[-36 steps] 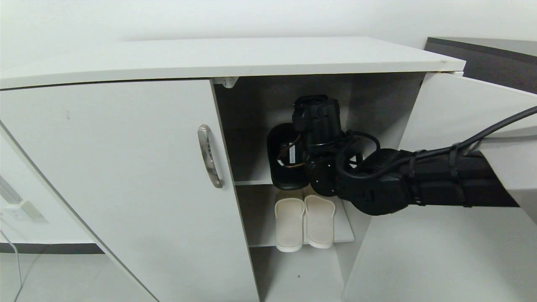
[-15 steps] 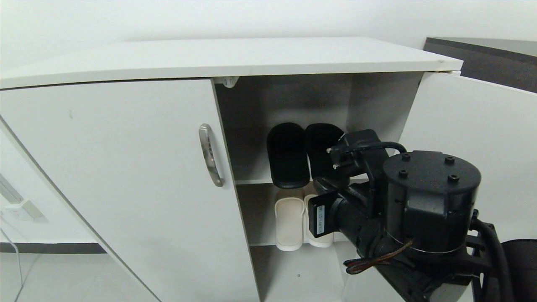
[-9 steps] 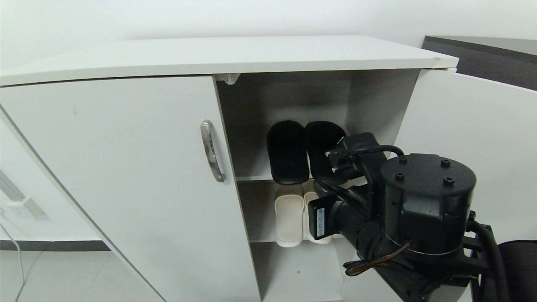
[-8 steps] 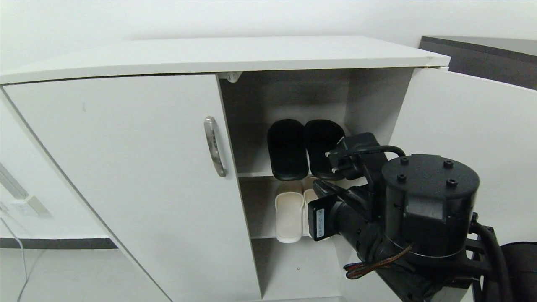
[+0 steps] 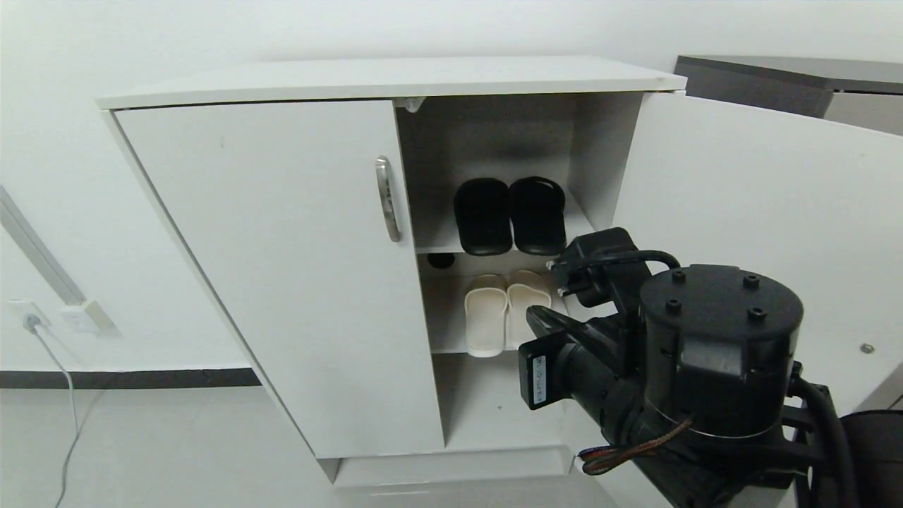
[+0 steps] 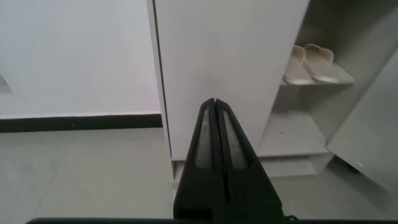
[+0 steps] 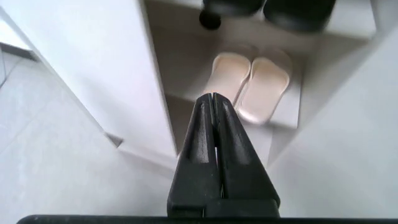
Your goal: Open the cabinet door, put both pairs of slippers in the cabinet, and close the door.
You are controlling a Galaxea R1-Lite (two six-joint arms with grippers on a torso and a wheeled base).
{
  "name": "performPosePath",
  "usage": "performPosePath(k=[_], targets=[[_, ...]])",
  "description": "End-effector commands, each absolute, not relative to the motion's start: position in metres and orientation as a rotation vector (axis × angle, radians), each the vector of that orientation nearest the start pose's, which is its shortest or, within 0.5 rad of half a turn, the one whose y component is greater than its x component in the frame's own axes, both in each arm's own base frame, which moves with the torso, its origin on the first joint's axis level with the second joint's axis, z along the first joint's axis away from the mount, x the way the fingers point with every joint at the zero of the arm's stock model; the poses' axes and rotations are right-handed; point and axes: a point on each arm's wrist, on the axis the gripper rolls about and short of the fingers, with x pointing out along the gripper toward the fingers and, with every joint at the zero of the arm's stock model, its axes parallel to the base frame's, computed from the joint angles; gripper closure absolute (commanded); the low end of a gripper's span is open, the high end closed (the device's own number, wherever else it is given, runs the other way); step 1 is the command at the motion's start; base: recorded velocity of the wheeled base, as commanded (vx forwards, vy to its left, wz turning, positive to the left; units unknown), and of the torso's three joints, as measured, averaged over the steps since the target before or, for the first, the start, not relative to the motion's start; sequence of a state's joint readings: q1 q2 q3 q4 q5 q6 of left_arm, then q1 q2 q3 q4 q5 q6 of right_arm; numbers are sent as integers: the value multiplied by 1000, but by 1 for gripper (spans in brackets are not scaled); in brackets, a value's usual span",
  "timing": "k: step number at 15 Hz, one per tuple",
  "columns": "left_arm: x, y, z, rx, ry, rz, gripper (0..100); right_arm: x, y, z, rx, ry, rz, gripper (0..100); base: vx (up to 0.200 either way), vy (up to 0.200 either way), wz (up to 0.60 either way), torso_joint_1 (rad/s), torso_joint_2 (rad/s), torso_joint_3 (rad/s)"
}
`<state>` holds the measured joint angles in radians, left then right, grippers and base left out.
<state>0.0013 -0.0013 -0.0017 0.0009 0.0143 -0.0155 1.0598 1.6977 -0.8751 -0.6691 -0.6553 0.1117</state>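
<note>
The white cabinet (image 5: 395,77) has its left door (image 5: 282,268) closed and its right door (image 5: 762,233) swung open. A black pair of slippers (image 5: 509,215) lies on the upper shelf. A white pair of slippers (image 5: 504,310) lies on the shelf below, also seen as white slippers (image 7: 252,87) and white slippers (image 6: 314,62). My right arm (image 5: 705,353) hangs outside the open compartment, in front of the open door. My right gripper (image 7: 212,98) is shut and empty, pointing toward the white pair. My left gripper (image 6: 215,102) is shut and empty, facing the closed door (image 6: 217,56).
A metal handle (image 5: 386,199) runs down the closed door's edge. The bottom compartment (image 5: 487,402) holds nothing. A wall socket with a cable (image 5: 28,321) is low on the left wall. Dark grey furniture (image 5: 776,81) stands behind the open door. Tiled floor (image 5: 141,451) lies open at the left.
My right arm has come out of the upper shelf, leaving the black slippers there. The camera has backed away, so the whole cabinet looks smaller and farther.
</note>
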Motion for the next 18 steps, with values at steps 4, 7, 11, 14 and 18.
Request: performPosePath(k=[4, 7, 11, 14, 18], targets=[[-23, 0, 76, -17, 0, 17, 100, 164, 262, 199, -21, 142, 418, 100, -200, 0, 0, 2, 5, 2], [-23, 0, 76, -17, 0, 17, 100, 169, 261, 195, -30, 153, 414, 100, -200, 0, 0, -1, 5, -1], [-23, 0, 76, -17, 0, 17, 100, 176, 259, 186, -51, 175, 394, 100, -50, 0, 0, -1, 1, 1], [-23, 0, 76, -15, 0, 17, 100, 177, 259, 182, -59, 186, 394, 100, 0, 0, 0, 0, 0, 0], [-23, 0, 76, -15, 0, 17, 100, 177, 259, 179, -65, 194, 407, 100, 0, 0, 0, 0, 0, 0]])
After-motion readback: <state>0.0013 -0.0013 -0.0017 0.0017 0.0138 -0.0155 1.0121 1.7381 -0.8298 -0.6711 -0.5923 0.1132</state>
